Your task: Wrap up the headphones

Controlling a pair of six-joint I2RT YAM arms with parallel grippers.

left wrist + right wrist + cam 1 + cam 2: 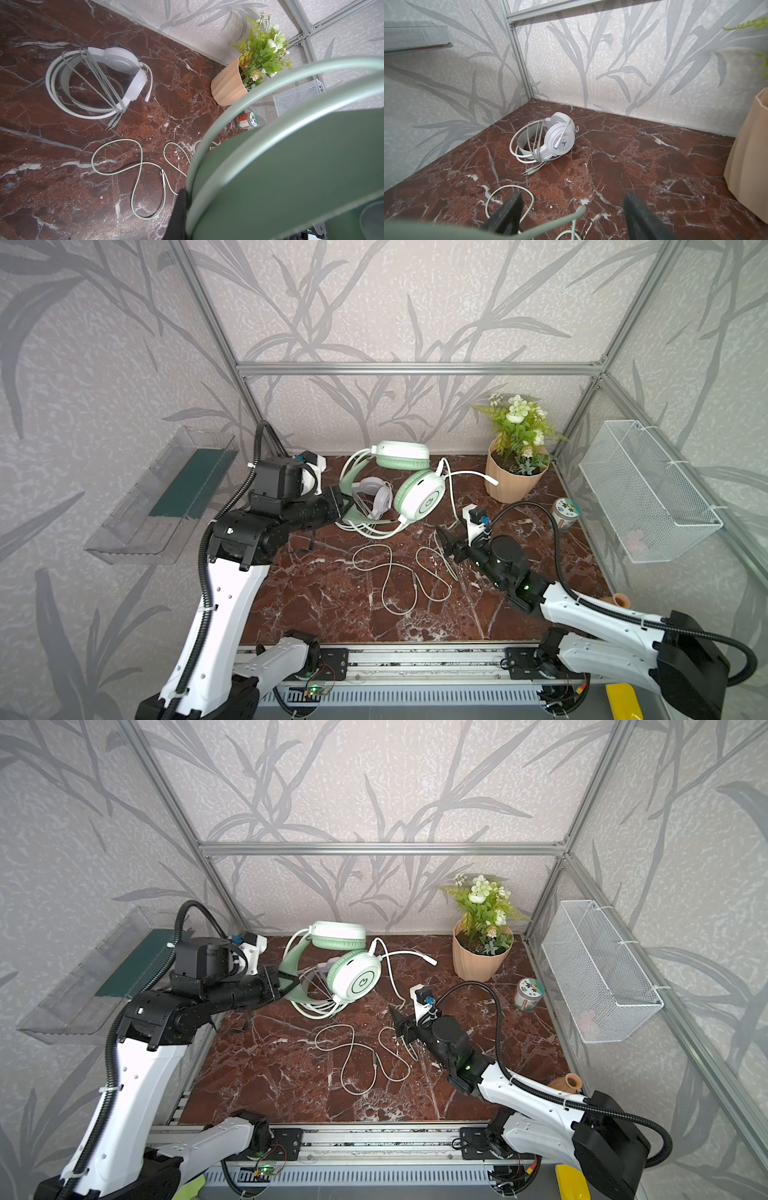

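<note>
Our left gripper [344,506] is pinched shut on the band of the green headset [419,493], holding it at upper middle in both top views, over the white headset [120,60], already wound. Our right gripper [573,195] is spread above the cable [390,565] at lower centre. That cable looks light, limp and slippery; we would take it partway along, nearer the earcup than the plug.
</note>
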